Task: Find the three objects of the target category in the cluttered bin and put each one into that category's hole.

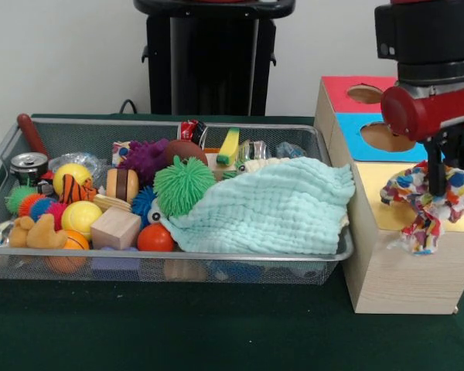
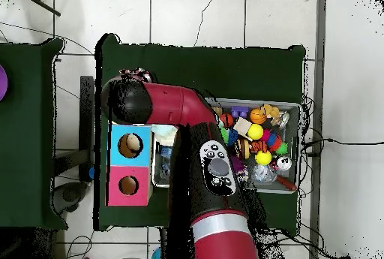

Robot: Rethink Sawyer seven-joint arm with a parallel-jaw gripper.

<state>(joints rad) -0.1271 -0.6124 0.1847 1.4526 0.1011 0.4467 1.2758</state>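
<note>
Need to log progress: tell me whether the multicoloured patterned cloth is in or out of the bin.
Out: the multicoloured patterned cloth hangs from the gripper over the wooden box's yellow section.

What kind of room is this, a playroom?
More likely a robot lab. A red arm hangs over a green table, with a wire bin of toys, a box with colored holes, and cables on the tiled floor.

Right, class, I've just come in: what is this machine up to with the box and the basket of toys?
The red and black robot arm's gripper holds a crumpled multicoloured patterned cloth over the yellow top section of the wooden box, beside its blue and pink sections with round holes. The wire mesh bin is full of toys, with a pale green cloth lying on top.
</note>
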